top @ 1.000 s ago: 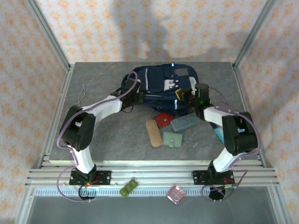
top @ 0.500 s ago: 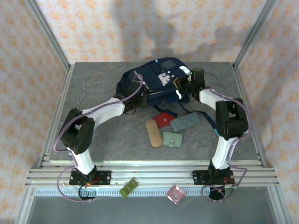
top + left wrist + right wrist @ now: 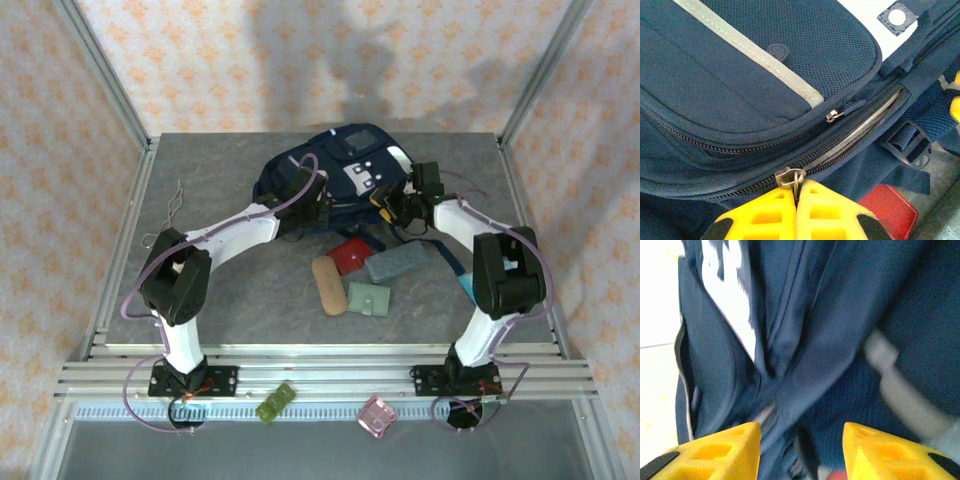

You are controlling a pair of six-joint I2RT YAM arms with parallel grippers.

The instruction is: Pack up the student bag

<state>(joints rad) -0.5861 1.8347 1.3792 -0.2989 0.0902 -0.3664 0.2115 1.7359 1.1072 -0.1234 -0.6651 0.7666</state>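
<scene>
1. Left wrist view: the left gripper (image 3: 796, 194) has its yellow fingers pressed together on the small metal zipper pull (image 3: 790, 177) of the main zip. That pull looks like the best place to hold, since it is rigid where everything around it is cloth.
2. The large navy-blue fabric student bag (image 3: 335, 172) lies at the rear centre of the grey table (image 3: 220, 290), between the two grippers. It looks soft and floppy, and probably light while unpacked, so it is likely to sag and slide under a tug. A second hold on a strap or seam opposite the zip would steady it.
3. In the right wrist view the right gripper (image 3: 802, 440) has its fingers apart and clamps nothing, with navy cloth just beyond them.
4. A second earlier the bag lay flatter, with its pale patches facing up. Now it is turned a little, with the patches still facing up. The right fingers, closed then, have let go, while the left grip is unchanged.
</scene>
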